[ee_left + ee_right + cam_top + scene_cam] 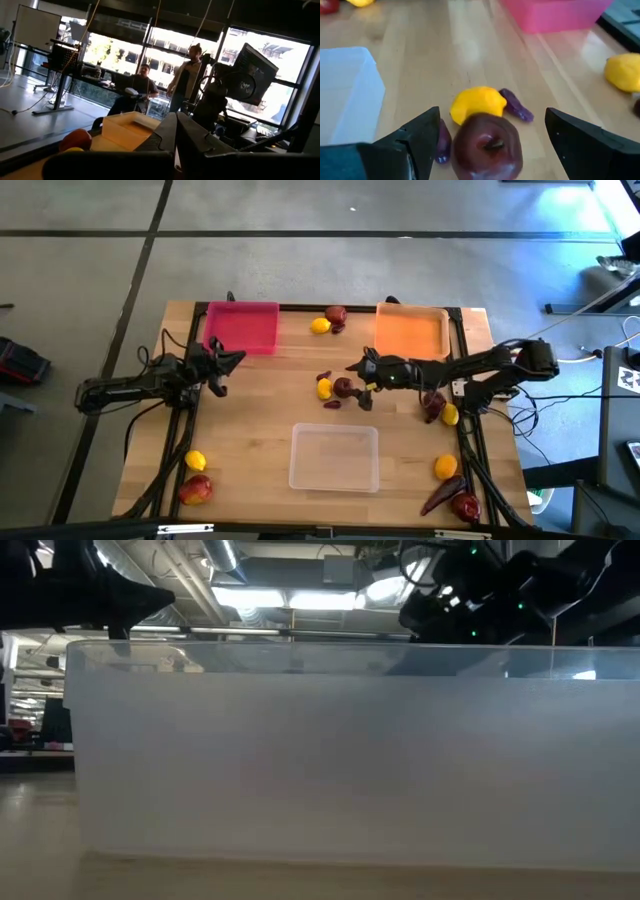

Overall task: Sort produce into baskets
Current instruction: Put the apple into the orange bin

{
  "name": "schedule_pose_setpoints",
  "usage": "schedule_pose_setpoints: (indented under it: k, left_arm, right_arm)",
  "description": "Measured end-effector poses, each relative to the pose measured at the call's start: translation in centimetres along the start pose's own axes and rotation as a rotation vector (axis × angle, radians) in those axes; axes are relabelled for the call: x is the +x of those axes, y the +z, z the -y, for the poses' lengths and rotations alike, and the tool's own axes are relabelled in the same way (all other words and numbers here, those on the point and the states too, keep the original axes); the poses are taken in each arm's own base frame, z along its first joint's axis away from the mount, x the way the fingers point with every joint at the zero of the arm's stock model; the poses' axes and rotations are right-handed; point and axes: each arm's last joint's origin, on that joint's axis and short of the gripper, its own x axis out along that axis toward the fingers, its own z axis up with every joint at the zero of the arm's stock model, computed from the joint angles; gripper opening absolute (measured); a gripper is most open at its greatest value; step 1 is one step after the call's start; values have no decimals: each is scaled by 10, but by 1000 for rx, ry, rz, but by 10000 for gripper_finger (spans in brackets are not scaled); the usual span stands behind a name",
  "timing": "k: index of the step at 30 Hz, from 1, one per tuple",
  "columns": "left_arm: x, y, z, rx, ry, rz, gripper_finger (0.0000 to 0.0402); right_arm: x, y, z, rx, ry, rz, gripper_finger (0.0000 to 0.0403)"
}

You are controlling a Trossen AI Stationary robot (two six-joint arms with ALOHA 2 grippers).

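the dark red apple (487, 147) lies on the tabletop (420, 60) between the wide-spread fingers of the right hand (490, 137), touching a lemon (477, 102), with small purple pods (516, 106) beside. the pink basket (241, 327), orange basket (411, 332) and clear basket (334, 457) hold nothing. the left hand (224, 366), fingers closed, hovers by the pink basket.

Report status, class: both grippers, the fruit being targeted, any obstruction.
Right gripper open around dark red apple. Left gripper shut, idle beside pink tray. Lemon touching apple.
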Motion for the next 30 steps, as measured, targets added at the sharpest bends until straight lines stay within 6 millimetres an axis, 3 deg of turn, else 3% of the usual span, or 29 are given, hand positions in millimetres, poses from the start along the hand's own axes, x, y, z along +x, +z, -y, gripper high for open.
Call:
schedule_pose_setpoints:
  k: [30]
  left_arm:
    - [14,-11,0,93,11,-97,5]
  right_arm:
    - [33,-28,1,-23,-13,-72,323]
